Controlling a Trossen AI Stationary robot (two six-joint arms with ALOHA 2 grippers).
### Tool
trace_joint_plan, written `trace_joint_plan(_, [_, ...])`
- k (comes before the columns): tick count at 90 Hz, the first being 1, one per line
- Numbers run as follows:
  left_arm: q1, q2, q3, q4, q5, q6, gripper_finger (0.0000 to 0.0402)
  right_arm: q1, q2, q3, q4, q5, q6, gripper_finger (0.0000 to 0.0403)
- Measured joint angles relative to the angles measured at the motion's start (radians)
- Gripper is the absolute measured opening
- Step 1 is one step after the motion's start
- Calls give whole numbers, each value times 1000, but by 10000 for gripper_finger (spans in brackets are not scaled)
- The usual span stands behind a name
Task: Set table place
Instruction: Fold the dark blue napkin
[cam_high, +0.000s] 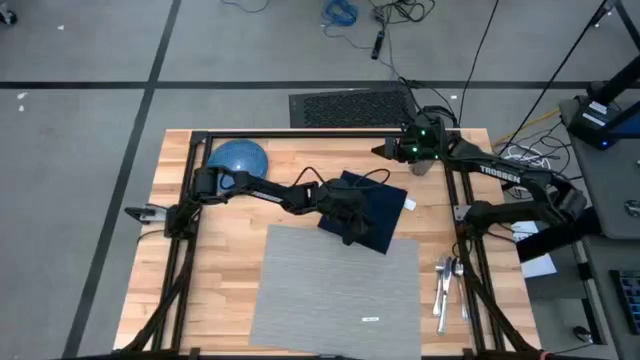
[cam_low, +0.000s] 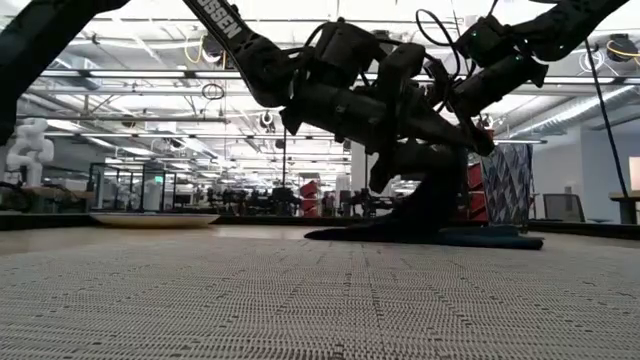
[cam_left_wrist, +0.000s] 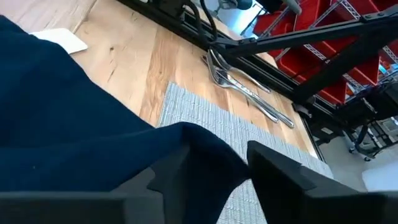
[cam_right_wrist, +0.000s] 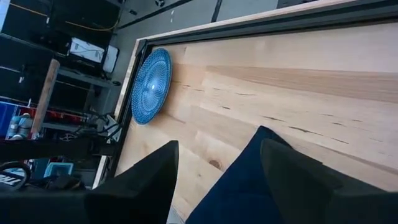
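A: What is seen from above?

B: The placemat (cam_high: 335, 285) is laid flat on the table (cam_high: 215, 275). A navy napkin (cam_high: 375, 215) is overlapped onto the placemat's far edge, and the left gripper (cam_high: 350, 222) is lowered onto that napkin. A blue plate (cam_high: 238, 157) is set well beyond the placemat, toward the far left corner. Forks (cam_high: 445, 285) are laid just right of the placemat. The right gripper (cam_high: 385, 150) is held far beyond the placemat, over the table's back rail.

A: And from table height?

B: The placemat (cam_low: 320, 300) is spread across the foreground. At its far edge the napkin (cam_low: 450, 232) is drawn up into a peak under the left gripper (cam_low: 405, 165).

A: From the left wrist?

B: A fold of napkin (cam_left_wrist: 93, 143) is clamped between the fingers (cam_left_wrist: 280, 180), above the placemat (cam_left_wrist: 217, 118).

A: The right wrist?

B: The fingers (cam_right_wrist: 143, 180) are spread, with the napkin seen between them; the plate (cam_right_wrist: 150, 85) is seen beyond.
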Motion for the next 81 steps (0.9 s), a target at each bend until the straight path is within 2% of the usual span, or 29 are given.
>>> trace_joint_plan(14, [-3,0,0,48,0,-4,158,0,0,0,0,0,-4,215])
trace_joint_plan(60, [-12,1,0,44,-9,-5,158,0,0,0,4,0,-49,215])
trace_joint_plan(70, [-10,-21,-1,-72,52,-23,148,26,-27,5,57,-21,-123,215])
trace_joint_plan(81, [-10,-80,-1,-278,56,40,127,109,-64,102,-26,-29,-265,208])
